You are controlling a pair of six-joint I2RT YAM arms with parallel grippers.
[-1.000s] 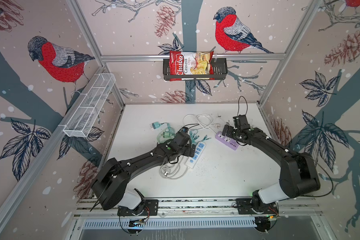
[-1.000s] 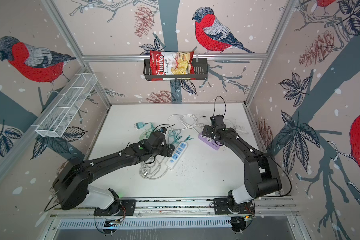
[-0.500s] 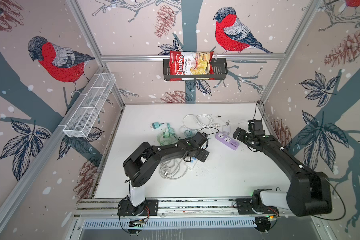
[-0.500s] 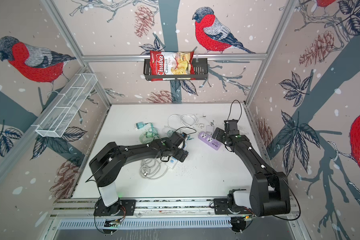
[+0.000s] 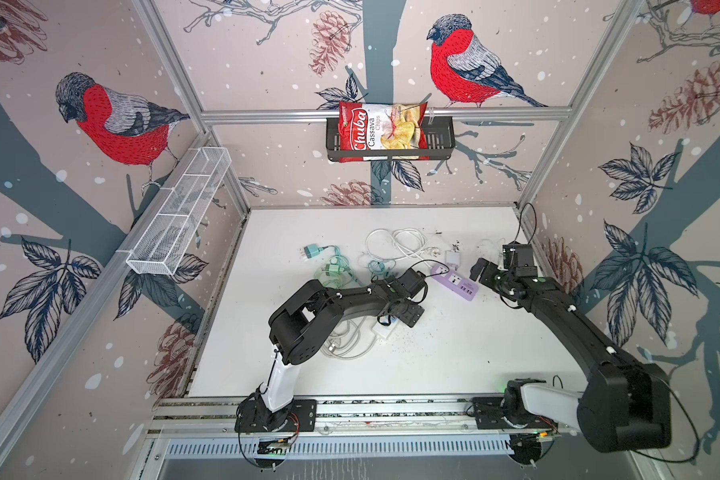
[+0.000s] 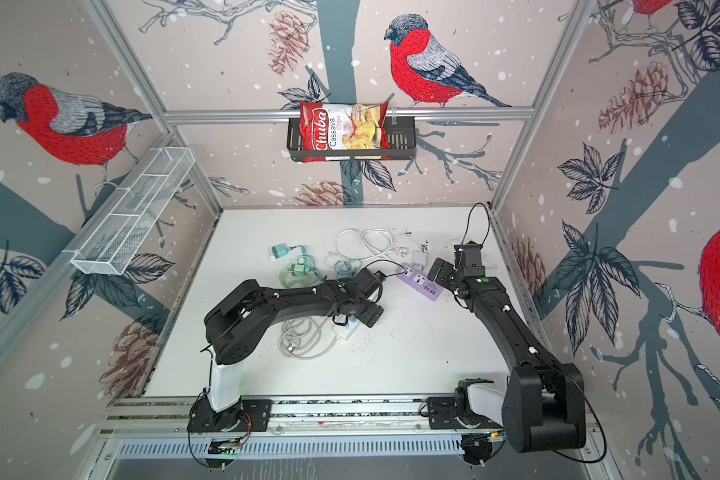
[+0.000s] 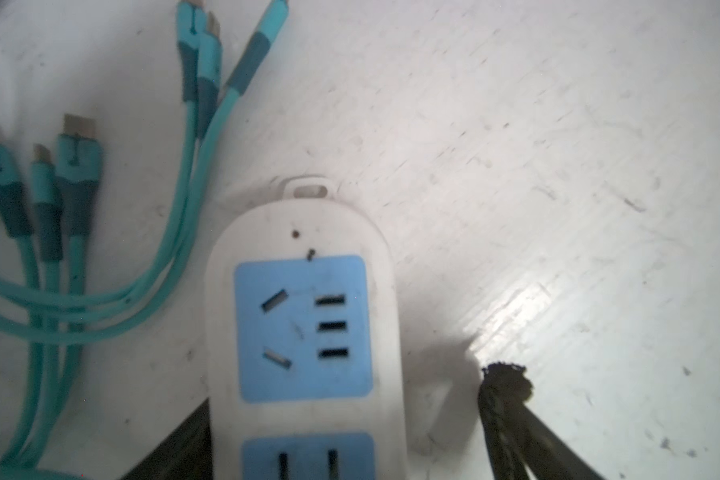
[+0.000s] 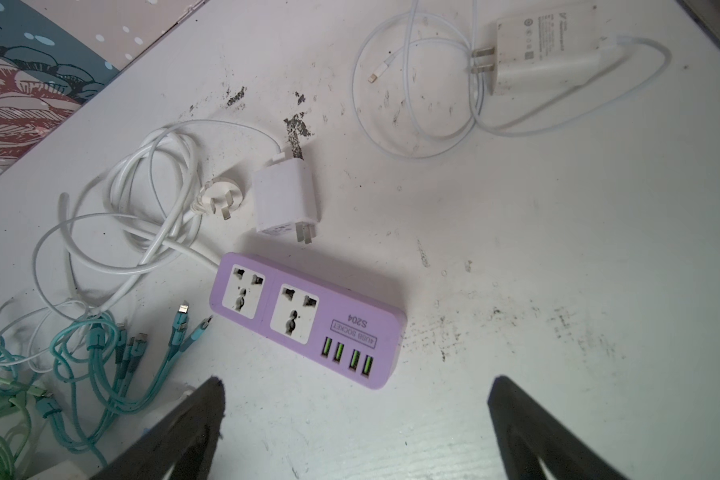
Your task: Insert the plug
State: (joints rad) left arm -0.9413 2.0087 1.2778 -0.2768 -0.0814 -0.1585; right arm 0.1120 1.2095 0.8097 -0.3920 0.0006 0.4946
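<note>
Movement on both sides. The left arm has folded back on itself since a second ago, and the left end effector now straddles the looped end of the white power strip. Its jaws are open but narrowing, with one finger standing clear of the strip's side.

The right end effector has backed off the purple power strip it was hovering over. Its jaws are spread wide and empty, and the strip lies just ahead of them.

We read this as the left arm bracing the white strip while the right lines up for a plug. Nothing is picked up, so insertion has not begun.

Which plug is meant, we cannot tell. The likeliest is a white charger, lying flat on the surface just beside the purple strip with its two flat prongs pointing at it. A three-pin plug rests next to the charger on a coiled white cord. Every socket we can see is empty.
</note>
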